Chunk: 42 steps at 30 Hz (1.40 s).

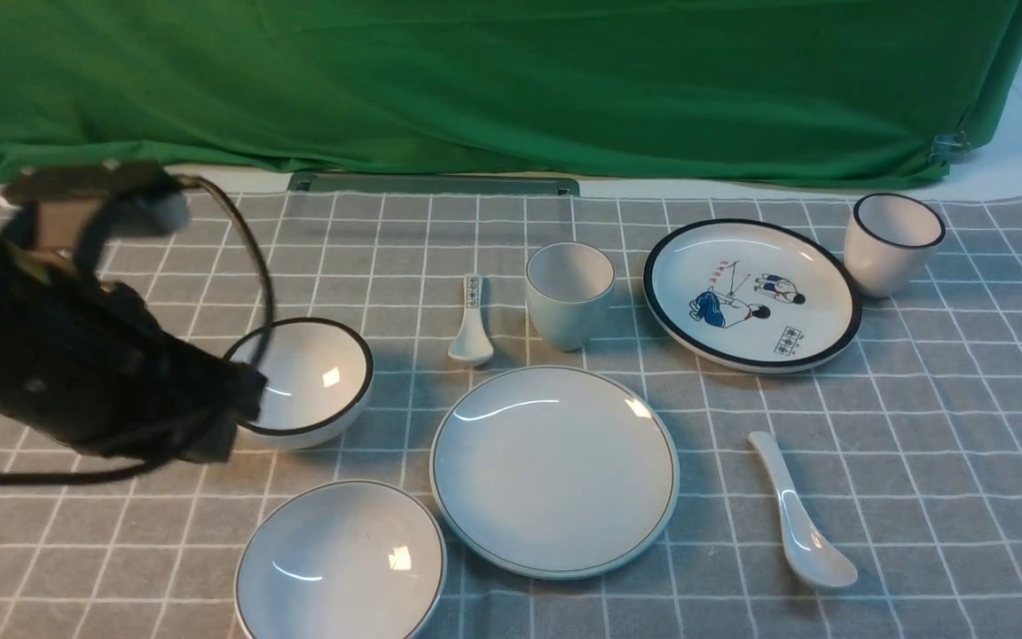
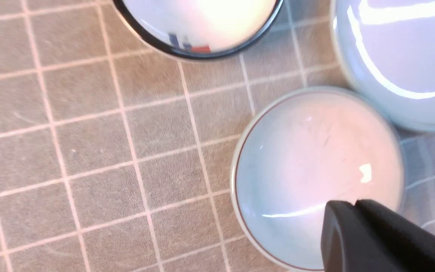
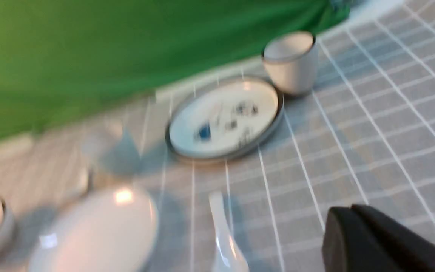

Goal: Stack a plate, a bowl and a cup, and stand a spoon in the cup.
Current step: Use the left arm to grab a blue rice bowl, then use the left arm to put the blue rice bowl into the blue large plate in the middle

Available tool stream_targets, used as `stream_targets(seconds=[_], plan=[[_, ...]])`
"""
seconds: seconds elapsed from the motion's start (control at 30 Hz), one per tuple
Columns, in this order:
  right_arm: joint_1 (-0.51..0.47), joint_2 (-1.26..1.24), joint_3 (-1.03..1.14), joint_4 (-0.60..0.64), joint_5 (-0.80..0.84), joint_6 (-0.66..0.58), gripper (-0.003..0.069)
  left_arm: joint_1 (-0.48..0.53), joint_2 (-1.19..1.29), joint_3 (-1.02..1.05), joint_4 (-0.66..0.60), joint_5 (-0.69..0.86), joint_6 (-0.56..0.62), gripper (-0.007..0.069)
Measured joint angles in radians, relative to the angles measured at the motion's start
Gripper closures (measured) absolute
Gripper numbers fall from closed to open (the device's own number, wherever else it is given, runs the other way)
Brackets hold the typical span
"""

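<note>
Green cloth (image 1: 493, 80) hangs across the whole top of the front view, with a grey white-checked tablecloth (image 1: 937, 444) below it, flat and covering everything we can see. All the crockery sits on the cloth and nothing is stacked.

The plate (image 1: 554, 470) lies bottom centre. The bowl (image 1: 341, 561) is at the bottom edge to its left, rims just beside each other. The cup (image 1: 569, 293) stands upright above the plate at mid-frame. The spoon (image 1: 799, 515) lies lower right, scoop toward the bottom edge, well apart from the cup.

There are lookalikes too: a black-rimmed bowl (image 1: 307, 382) at centre left, a cartoon plate (image 1: 750, 293) and a black-rimmed cup (image 1: 892, 241) upper right, and a small marked spoon (image 1: 471, 324) left of the cup.

The left arm (image 1: 76, 364) fills the left of the frame and partly covers the black-rimmed bowl. In its wrist view the left gripper (image 2: 355, 207) hangs above the bowl's rim, fingers pressed together and gripping nothing. The right gripper (image 3: 353, 211) shows only in its own blurred wrist view, also pinched closed and empty, above bare cloth near the spoon.

This looks like the very first step, bowl onto plate. The left fingers must part first, then drop over the bowl's thin rim. It's a shallow, glossy edge, so a slip looks possible. After that it's a short carry sideways onto the plate.
</note>
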Motion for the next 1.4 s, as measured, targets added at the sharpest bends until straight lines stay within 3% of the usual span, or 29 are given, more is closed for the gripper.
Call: stream_targets(seconds=[0.07, 0.1, 0.23, 0.4, 0.53, 0.6, 0.63, 0.7, 0.77, 0.8, 1.0, 1.1, 1.2, 1.4], plan=[[0.028, 0.167, -0.199, 0.0, 0.228, -0.105, 0.0633, -0.062, 0.059, 0.01, 0.047, -0.009, -0.035, 0.0624], [0.031, 0.196, -0.23, 0.0, 0.247, -0.114, 0.0633, -0.065, 0.069, 0.011, 0.052, -0.01, -0.036, 0.0624], [0.062, 0.489, -0.499, 0.0, 0.597, -0.298, 0.0636, -0.101, 0.164, 0.012, 0.085, -0.02, -0.053, 0.0599], [0.063, 0.617, -0.565, 0.0, 0.65, -0.365, 0.0636, -0.101, 0.23, 0.012, 0.146, -0.062, -0.074, 0.0476], [0.063, 0.641, -0.556, 0.0, 0.648, -0.378, 0.0636, -0.101, 0.288, 0.012, 0.183, -0.121, -0.085, 0.025], [0.063, 0.643, -0.551, 0.0, 0.636, -0.378, 0.0636, -0.101, 0.307, 0.012, 0.184, -0.14, -0.087, 0.0186], [0.064, 0.643, -0.548, 0.0, 0.619, -0.378, 0.0636, -0.101, 0.336, 0.012, 0.185, -0.16, -0.092, 0.0116], [0.066, 0.643, -0.546, 0.0, 0.603, -0.378, 0.0636, -0.101, 0.379, 0.012, 0.18, -0.165, -0.11, 0.0071], [0.066, 0.643, -0.545, 0.0, 0.596, -0.378, 0.0636, -0.101, 0.398, 0.012, 0.175, -0.164, -0.116, 0.0074], [0.066, 0.643, -0.544, 0.0, 0.589, -0.379, 0.0636, -0.101, 0.427, 0.012, 0.168, -0.158, -0.125, 0.0116], [0.067, 0.643, -0.544, 0.0, 0.58, -0.381, 0.0636, -0.101, 0.425, -0.006, 0.142, -0.092, -0.123, 0.0515], [0.067, 0.643, -0.544, 0.004, 0.579, -0.381, 0.0636, -0.104, 0.375, -0.034, 0.143, -0.039, -0.122, 0.0581], [0.067, 0.643, -0.544, 0.004, 0.579, -0.381, 0.0636, -0.103, 0.297, -0.092, 0.13, -0.003, -0.107, 0.0594], [0.067, 0.643, -0.544, 0.005, 0.575, -0.381, 0.0631, -0.107, 0.291, -0.241, -0.07, -0.065, -0.045, 0.0594]])
